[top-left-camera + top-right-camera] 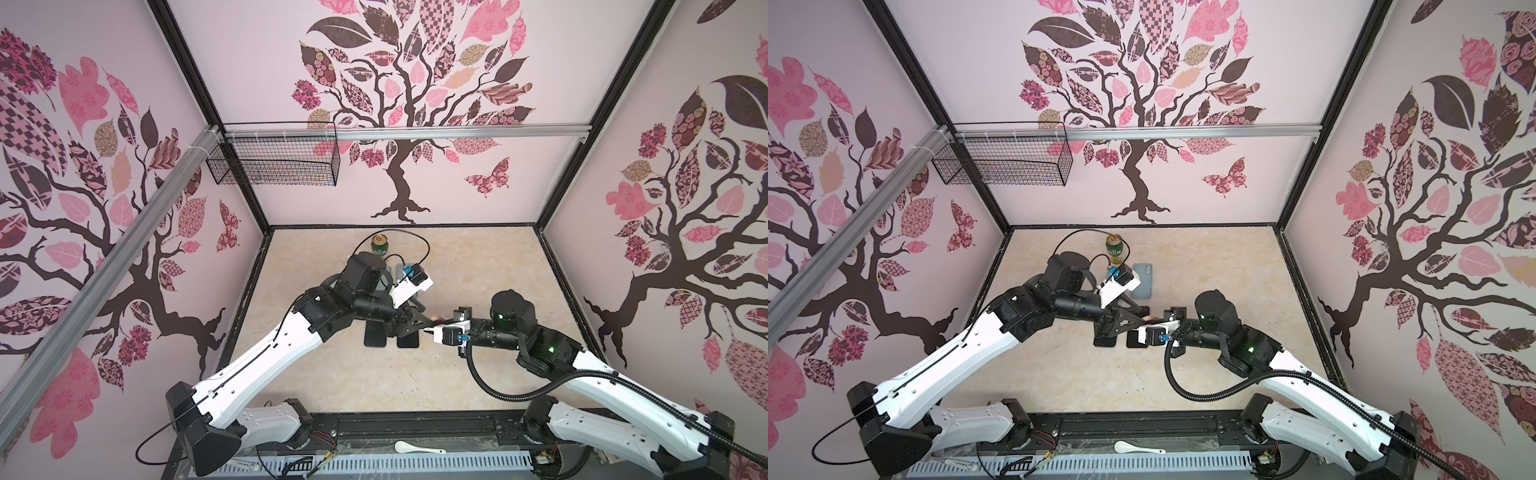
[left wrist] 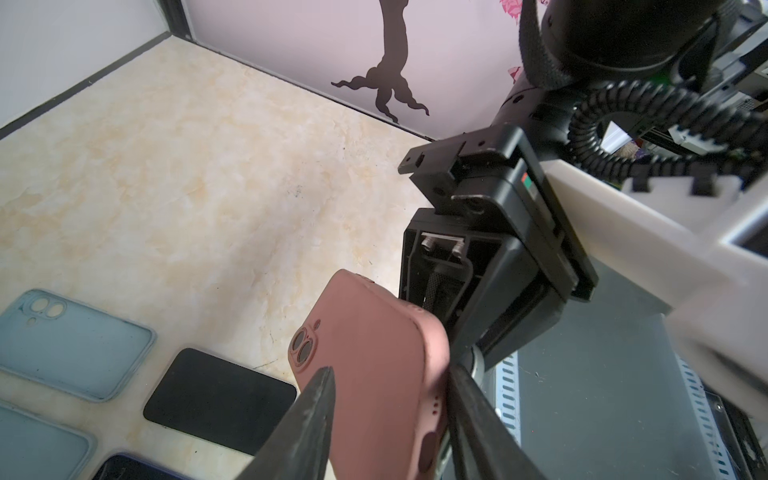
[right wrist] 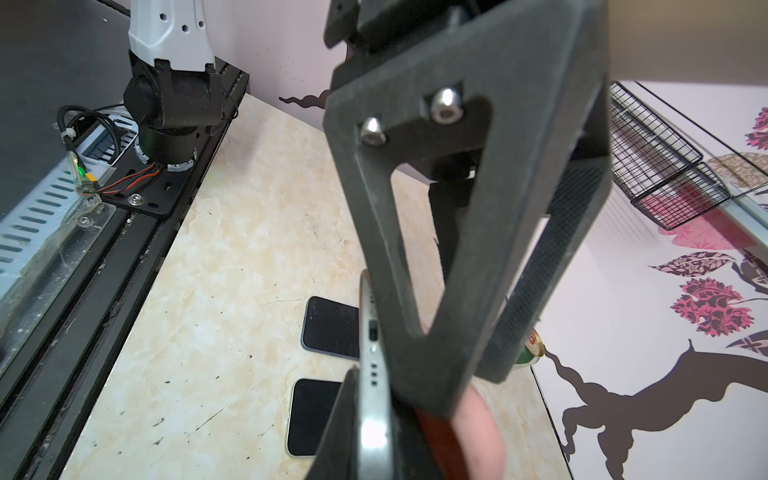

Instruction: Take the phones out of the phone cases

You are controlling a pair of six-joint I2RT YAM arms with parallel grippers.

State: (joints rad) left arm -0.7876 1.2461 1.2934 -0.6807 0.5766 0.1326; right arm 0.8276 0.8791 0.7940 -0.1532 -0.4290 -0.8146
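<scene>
Two wrist views alone show right end effector (image 3: 374, 440) clenching phone (image 3: 372, 332); left end effector's (image 2: 386, 399) case (image 2: 374, 332) grip unclear.

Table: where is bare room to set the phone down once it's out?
Free: the back right of the table, from the blue case to the right wall; also the front strip between the black phones and the front rail. Crowded: the middle and back centre, around the phones, case and can.
</scene>
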